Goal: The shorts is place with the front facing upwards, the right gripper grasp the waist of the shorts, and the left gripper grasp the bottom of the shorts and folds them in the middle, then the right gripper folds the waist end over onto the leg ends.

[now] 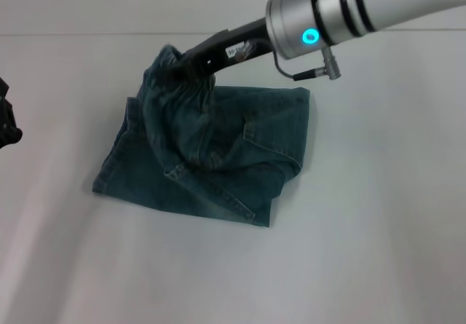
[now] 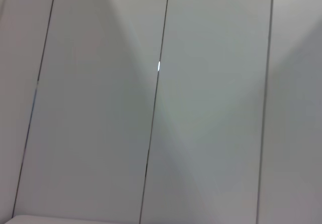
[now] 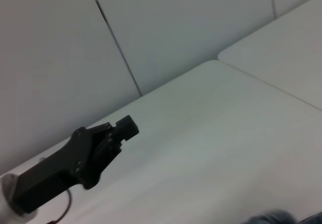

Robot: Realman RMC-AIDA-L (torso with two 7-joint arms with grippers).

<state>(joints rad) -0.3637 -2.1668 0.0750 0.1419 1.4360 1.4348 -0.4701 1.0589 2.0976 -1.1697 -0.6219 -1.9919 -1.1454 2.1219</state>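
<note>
The blue-green denim shorts [image 1: 226, 145] lie folded and rumpled on the white table in the head view. The right gripper [image 1: 175, 62], black with a small white label and a silver wrist with a lit ring, reaches in from the upper right. It is shut on the waist of the shorts [image 1: 162, 70] and holds that end raised above the rest of the cloth. A stitched, paler hem [image 1: 218, 206] runs along the near edge. The left gripper [image 1: 6, 124] sits at the far left edge, well clear of the shorts, and also shows as a black claw [image 3: 108, 141] in the right wrist view.
The white table [image 1: 364, 251] spreads out around the shorts. Pale wall panels with dark seams [image 2: 156, 108] fill the left wrist view. A table joint [image 3: 261, 80] shows in the right wrist view.
</note>
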